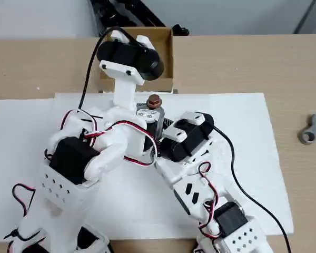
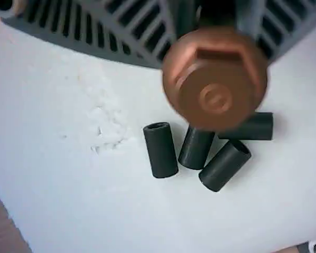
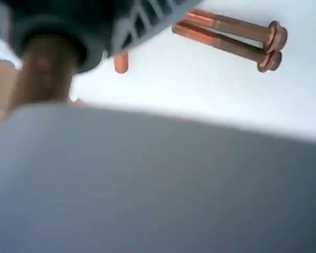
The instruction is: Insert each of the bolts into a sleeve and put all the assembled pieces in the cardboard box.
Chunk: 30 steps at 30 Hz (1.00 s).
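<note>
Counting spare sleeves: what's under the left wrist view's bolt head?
Four black sleeves on the white sheet. The bolt head covers the ends of two; anything behind it is hidden.

Two copper bolts [image 3: 221,44] lie side by side on the white sheet [image 3: 226,89].

I classify this site as a robotics lab bench: wooden tabletop [image 1: 284,63], white work sheet [image 1: 247,121], printed arm shells [image 1: 192,192] with exposed cabling [image 1: 233,163], loose grey printed part [image 1: 310,129] at right.
</note>
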Each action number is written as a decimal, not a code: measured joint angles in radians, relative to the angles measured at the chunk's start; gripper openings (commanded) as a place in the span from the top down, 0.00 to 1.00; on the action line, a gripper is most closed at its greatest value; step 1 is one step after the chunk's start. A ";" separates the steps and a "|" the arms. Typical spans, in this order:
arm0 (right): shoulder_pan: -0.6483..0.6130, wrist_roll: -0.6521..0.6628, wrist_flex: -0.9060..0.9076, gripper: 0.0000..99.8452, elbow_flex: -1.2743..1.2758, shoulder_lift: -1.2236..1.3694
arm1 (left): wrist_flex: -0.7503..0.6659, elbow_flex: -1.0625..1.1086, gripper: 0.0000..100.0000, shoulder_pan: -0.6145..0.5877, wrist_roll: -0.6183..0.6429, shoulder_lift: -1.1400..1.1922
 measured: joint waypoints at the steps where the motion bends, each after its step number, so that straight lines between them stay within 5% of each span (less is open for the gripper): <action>1: 0.000 0.000 0.000 1.00 0.000 0.000 | 0.000 0.002 0.90 -0.006 0.000 0.000; 14: 0.000 0.002 -0.002 1.00 -0.005 -0.003 | 0.150 -0.109 0.79 -0.029 0.107 0.015; 22: 0.112 0.000 -0.002 1.00 -0.173 0.169 | 0.262 -0.422 0.92 -0.275 0.054 0.015; 30: 0.146 -0.002 -0.002 1.00 -0.566 0.615 | 0.269 -0.327 0.97 -0.482 0.021 0.017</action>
